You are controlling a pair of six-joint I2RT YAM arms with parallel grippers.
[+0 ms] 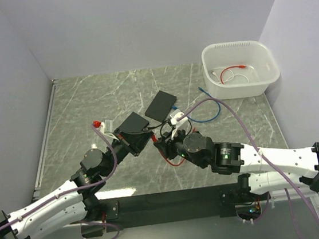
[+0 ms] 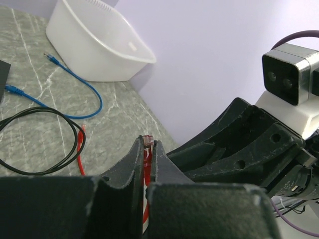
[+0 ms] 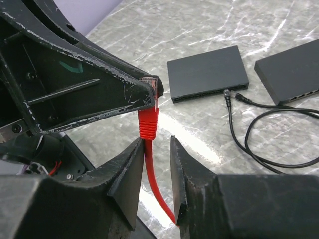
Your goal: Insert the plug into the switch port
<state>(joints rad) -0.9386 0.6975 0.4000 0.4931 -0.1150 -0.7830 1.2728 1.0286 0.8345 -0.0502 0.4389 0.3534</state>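
Note:
The red plug [image 3: 152, 94] with its red boot [image 3: 148, 123] is pinched at the tip of my left gripper [image 2: 148, 144], which is shut on it and holds it above the table. The red cable [image 3: 157, 184] hangs down between the fingers of my right gripper [image 3: 154, 147], which is open just below the boot. In the top view the two grippers [image 1: 150, 140] [image 1: 162, 145] meet at mid-table. Two black switches [image 3: 207, 73] [image 3: 291, 74] lie flat beyond them; the nearer one has a black cable [image 3: 228, 97] plugged into it.
A white bin [image 1: 240, 69] holding cables stands at the back right. A blue cable [image 1: 210, 107] and a black cable loop [image 2: 40, 139] lie on the marble table [image 1: 88, 99] between the bin and the switches. Red cable slack [image 1: 176, 161] lies under my right wrist.

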